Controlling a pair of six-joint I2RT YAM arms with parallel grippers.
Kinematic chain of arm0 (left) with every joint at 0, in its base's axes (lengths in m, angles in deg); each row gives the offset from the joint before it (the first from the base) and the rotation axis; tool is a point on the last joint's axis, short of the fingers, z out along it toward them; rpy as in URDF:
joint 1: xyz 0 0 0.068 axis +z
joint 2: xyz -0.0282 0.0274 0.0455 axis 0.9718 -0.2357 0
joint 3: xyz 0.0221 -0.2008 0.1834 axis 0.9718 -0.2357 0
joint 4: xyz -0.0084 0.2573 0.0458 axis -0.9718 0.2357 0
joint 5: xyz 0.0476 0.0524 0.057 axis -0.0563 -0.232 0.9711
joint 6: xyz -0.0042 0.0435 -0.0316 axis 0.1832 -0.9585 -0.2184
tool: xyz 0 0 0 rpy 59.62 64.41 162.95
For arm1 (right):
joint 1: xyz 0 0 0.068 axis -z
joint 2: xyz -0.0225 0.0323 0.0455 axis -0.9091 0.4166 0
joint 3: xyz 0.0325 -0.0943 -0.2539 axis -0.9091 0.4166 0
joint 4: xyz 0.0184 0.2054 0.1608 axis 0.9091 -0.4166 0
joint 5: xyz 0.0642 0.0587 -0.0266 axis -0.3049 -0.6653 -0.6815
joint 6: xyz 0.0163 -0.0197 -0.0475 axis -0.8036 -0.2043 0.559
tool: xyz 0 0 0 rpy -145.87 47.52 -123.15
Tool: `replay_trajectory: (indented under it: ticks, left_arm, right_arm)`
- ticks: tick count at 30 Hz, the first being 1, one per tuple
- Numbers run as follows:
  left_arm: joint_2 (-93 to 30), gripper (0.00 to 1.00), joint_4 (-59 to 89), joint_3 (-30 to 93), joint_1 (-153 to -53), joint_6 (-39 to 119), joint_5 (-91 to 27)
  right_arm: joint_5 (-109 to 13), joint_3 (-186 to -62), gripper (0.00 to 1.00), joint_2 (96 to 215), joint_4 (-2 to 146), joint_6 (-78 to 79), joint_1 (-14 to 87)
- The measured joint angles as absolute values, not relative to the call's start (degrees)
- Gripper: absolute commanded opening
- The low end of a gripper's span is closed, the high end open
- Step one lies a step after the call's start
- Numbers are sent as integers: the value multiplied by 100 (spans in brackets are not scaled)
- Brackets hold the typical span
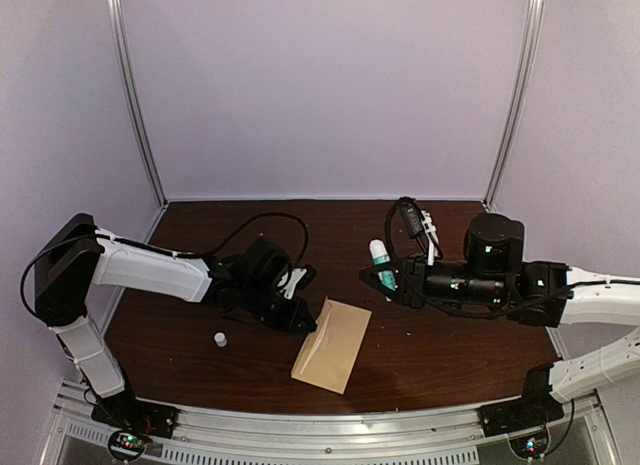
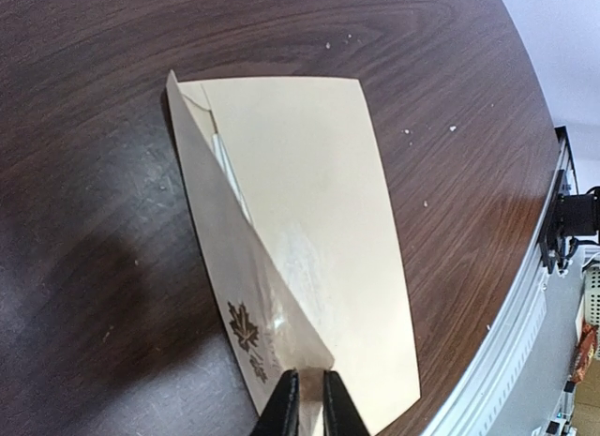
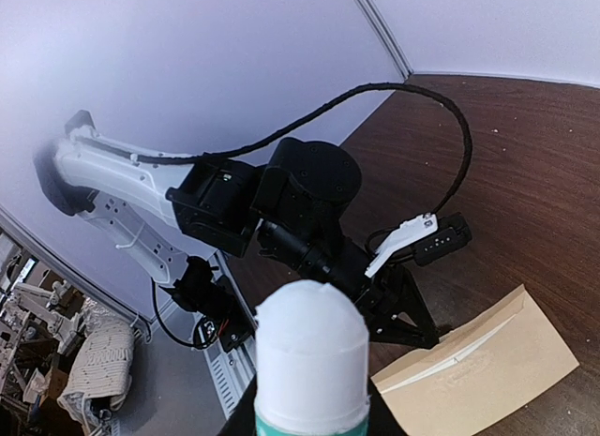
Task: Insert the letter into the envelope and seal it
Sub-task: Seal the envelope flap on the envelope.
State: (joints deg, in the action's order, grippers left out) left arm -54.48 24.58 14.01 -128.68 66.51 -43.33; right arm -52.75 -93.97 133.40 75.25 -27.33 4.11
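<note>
The envelope (image 1: 332, 345) is lying flat and slanted near the front edge of the table (image 1: 450, 355), a small white cap (image 1: 219, 338) sitting well apart on its left. The left jaws are closing around the tip of its raised flap (image 2: 234, 267). Farther back, the right jaws are gripping a white-capped teal glue stick (image 1: 381, 263).

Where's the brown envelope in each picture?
Top external: the flat tan kraft paper envelope lies low in the middle.
Left wrist: it fills the centre.
Right wrist: it sits in the bottom right corner.
Shared landmark: the left arm's black fingers, closing around the tip of its flap.
</note>
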Motion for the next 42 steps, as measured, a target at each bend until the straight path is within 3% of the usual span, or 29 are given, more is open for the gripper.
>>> replay_trajectory:
  ticks: [17, 42]
  left_arm:
    - [-6034, 0, 2386, 1783, -13244, 6802, -4281]
    - [-6299, 0, 1586, 1281, -13268, 6985, -4198]
  right_arm:
    - [-5090, -8906, 0, 13598, 7822, -3046, 411]
    - [-4633, -8504, 0, 14527, 8318, -3468, 539]
